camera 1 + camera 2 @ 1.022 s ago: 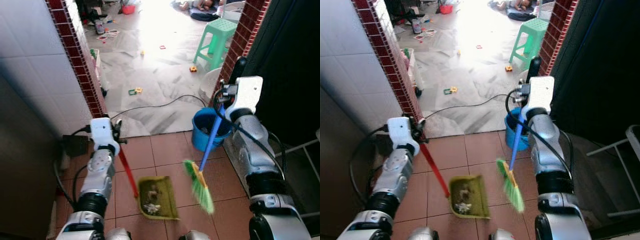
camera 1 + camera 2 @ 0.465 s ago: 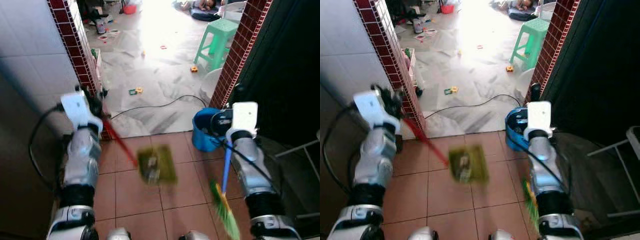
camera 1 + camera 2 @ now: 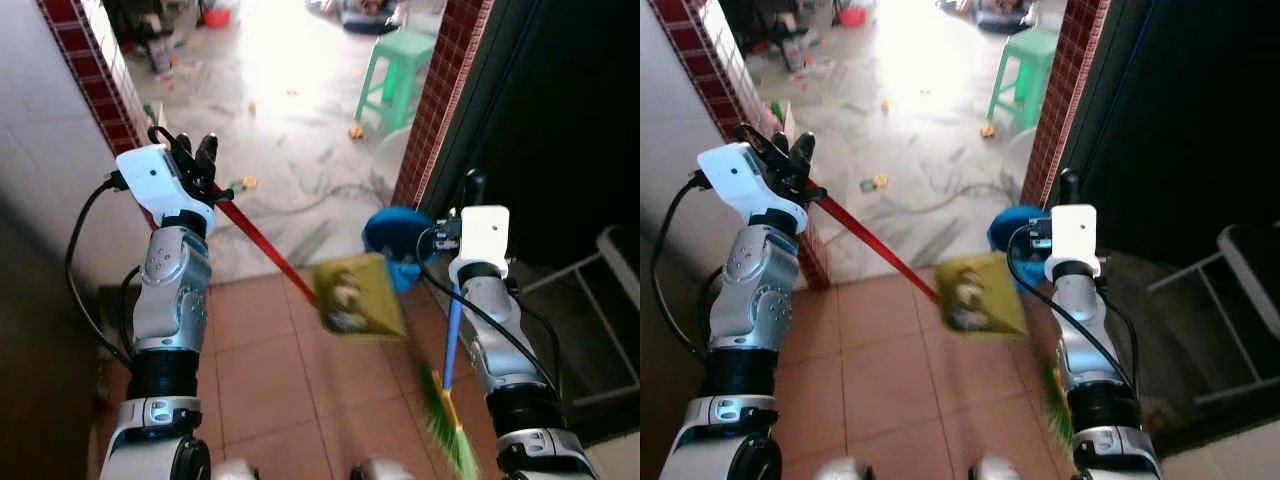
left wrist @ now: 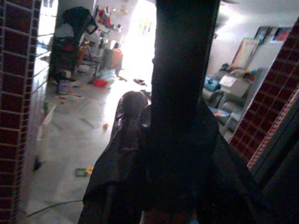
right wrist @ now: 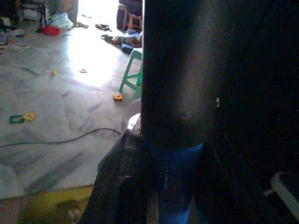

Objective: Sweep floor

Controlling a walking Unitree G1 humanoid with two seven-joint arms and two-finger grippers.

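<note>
On your left, left gripper [image 3: 190, 160] clamps the red-handled dustpan [image 3: 358, 295]; right gripper [image 3: 455, 232] clamps the broom [image 3: 449, 400], beside blue bucket [image 3: 385, 232].

Terracotta tile floor [image 3: 250, 380], blue bucket [image 3: 388, 232] by the doorway, green stool [image 3: 392, 62], scattered toys (beyond, on marble)

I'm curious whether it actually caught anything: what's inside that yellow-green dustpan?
The dustpan, held up by the left gripper, carries a small pale clump of sweepings. The picture is too blurred to tell what they are.
</note>
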